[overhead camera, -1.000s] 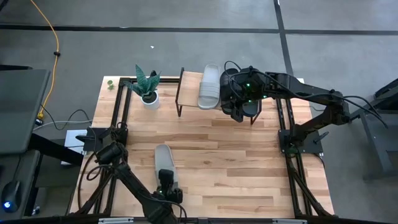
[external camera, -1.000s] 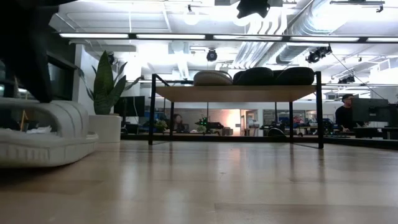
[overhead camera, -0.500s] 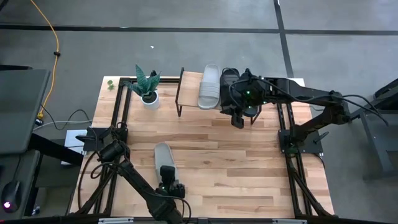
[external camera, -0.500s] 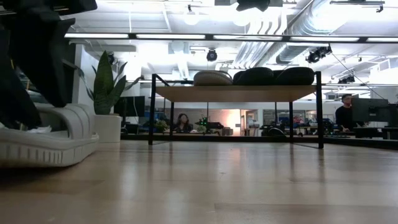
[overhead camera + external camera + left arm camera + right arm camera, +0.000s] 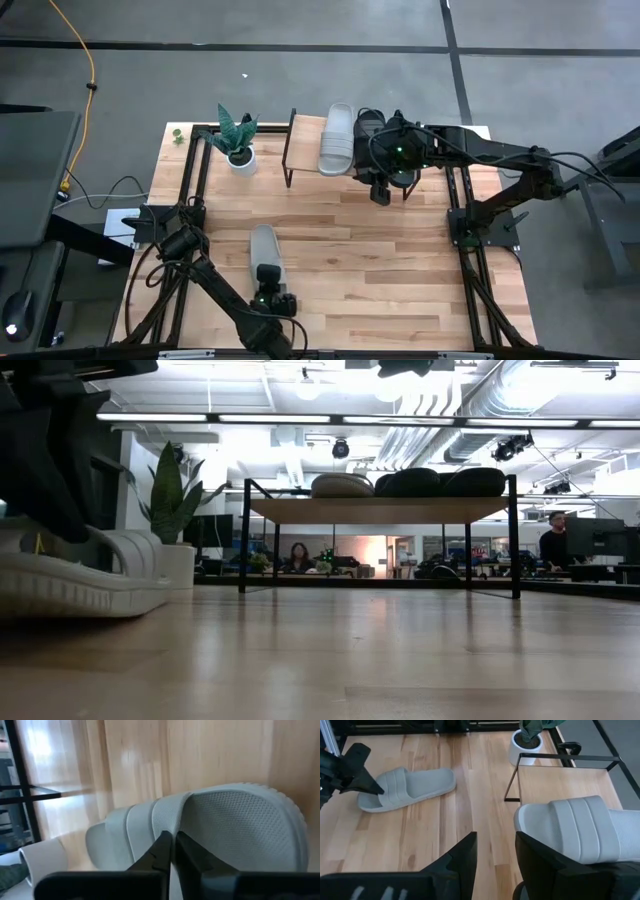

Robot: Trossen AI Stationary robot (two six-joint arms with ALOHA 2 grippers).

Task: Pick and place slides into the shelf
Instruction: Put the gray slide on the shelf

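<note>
Lower centre of the high view: left gripper, fingers nearly together, at the strap of a pale slide lying on the table. Upper centre: shelf bearing a pale slide and black slides. Right gripper, narrowly parted and empty, hangs beside the shelf.

My left gripper sits low at the table's near edge, fingers nearly together, while my right gripper hangs at the far side, fingers parted.

Three slides lie on the shelf; a pale slide rests left, near a potted plant
</note>
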